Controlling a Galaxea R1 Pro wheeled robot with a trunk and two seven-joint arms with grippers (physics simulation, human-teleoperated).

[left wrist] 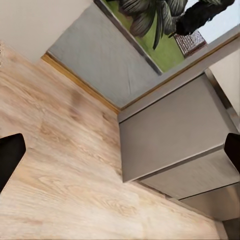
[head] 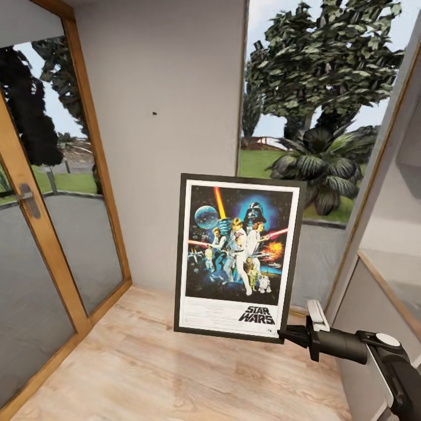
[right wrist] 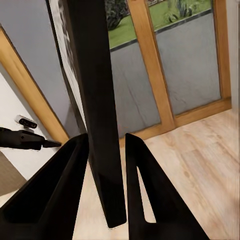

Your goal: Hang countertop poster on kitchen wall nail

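Observation:
The poster, an upright Star Wars print in a thin black frame, hangs in the air in front of a pale grey wall. My right gripper is shut on its lower right corner. In the right wrist view the two black fingers clamp the frame's edge between them. A tiny dark wall nail sticks out of the wall, up and to the left of the poster's top. My left gripper is open over the wood floor, holding nothing. The kitchen countertop is partly in view at the right.
A wood-framed glass door with a grey handle stands at the left. A large window onto trees is right of the wall. A grey cabinet block stands on the light wood floor at the right.

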